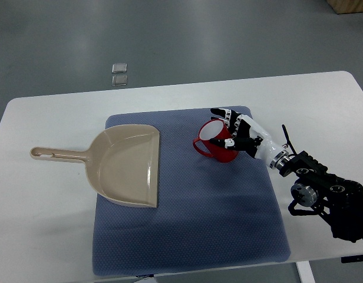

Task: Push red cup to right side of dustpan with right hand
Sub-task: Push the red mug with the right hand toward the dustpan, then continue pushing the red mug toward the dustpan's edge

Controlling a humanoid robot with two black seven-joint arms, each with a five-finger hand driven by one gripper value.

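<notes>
The right hand comes in from the right side of the picture and sits against the cup. Its fingers are open and reach over the cup's right and far sides, and one dark fingertip rests on the near part of the rim. So the hand looks open on the cup, more like a push than a hold.

The cup is red and white inside. It is tipped, with its open mouth up and toward the far left. Its handle sticks out on the left, pointing toward the dustpan.

The cup lies to the right of the dustpan, with a clear strip of mat between them. They are near but not touching. The cup is level with the far part of the pan's open edge.

The hand is on the cup's right side, away from the dustpan. That matters most. A push from there would send the cup left, toward the dustpan. The cup looks already on the dustpan's right, so little seems left to do.

The dustpan is tan. Its long handle points left, off the mat and onto the desk. Its wide mouth faces right, toward the cup.

Count: one cup, one dustpan, one mat, one hand. The left hand is not seen. Two small clear things lie on the floor past the desk.
</notes>
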